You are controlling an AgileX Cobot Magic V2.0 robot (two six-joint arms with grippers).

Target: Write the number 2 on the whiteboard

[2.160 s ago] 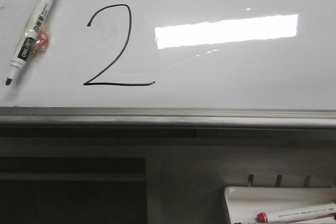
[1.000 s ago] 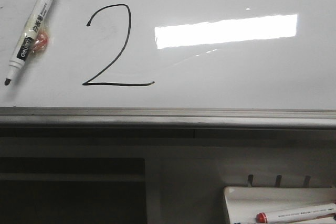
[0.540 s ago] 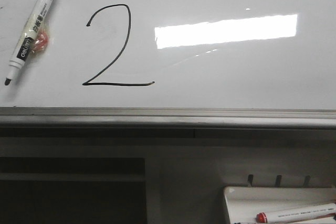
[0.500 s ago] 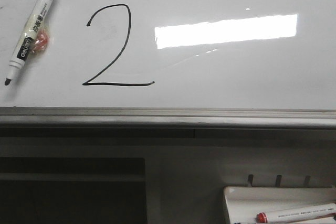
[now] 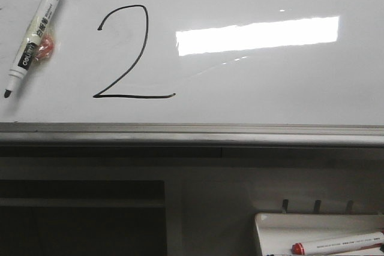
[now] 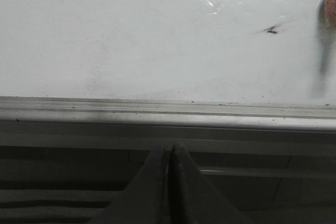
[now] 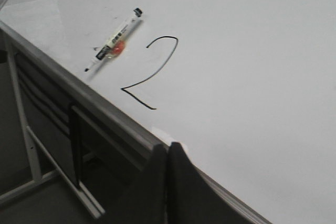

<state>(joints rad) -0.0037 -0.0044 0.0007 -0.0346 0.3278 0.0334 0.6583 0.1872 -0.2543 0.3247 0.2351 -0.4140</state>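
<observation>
The number 2 (image 5: 129, 52) is seen upper left on the whiteboard (image 5: 270, 88), marker (image 5: 33, 36) beside it. Left gripper (image 6: 168, 153) & right gripper (image 7: 167, 153) are clenched, nothing held.

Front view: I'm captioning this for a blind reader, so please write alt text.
A black number 2 is drawn on a glossy whiteboard. An uncapped marker lies slanted on the board to its left. Below the rail, a white tray holds a red-capped marker.
</observation>
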